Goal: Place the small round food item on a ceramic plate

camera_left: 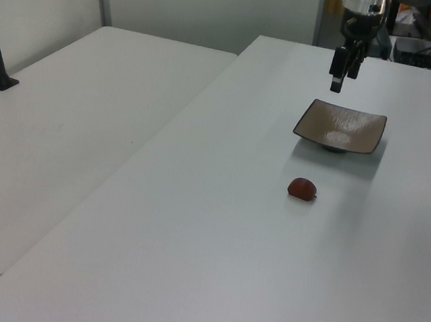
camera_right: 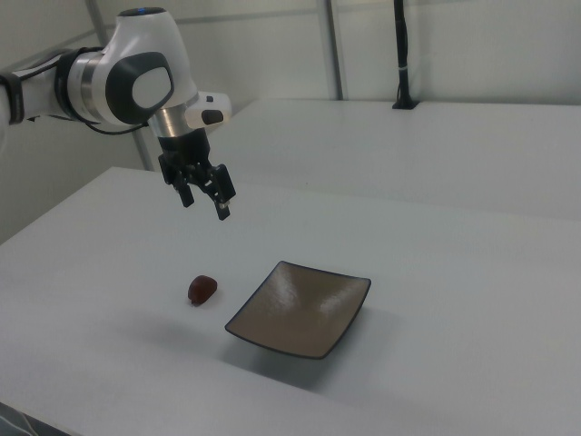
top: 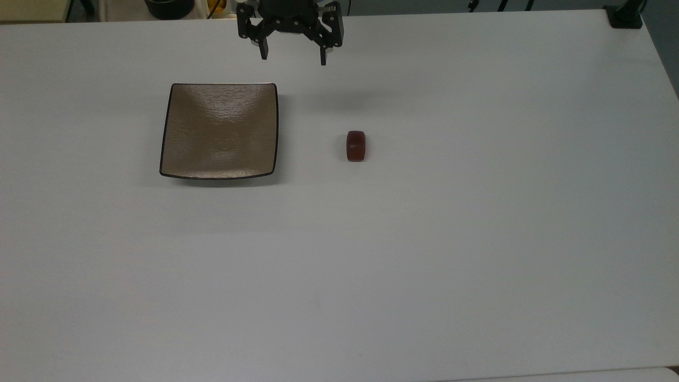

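Your tool (top: 293, 55) hangs spread and empty above the worktop (top: 424, 254); food item (top: 356, 146) sits beside the plate (top: 219, 131), apart, awaiting pickup.

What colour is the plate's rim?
A thin dark rim on the taupe-brown plate; clearest in the top view.

Dark red-brown food item (top: 356, 146) on table; empty square taupe plate (top: 219, 130) apart.

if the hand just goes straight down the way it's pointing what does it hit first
Probably bare table. The open hand hangs above white surface, apart from the plate and the food item, though depth is uncertain.
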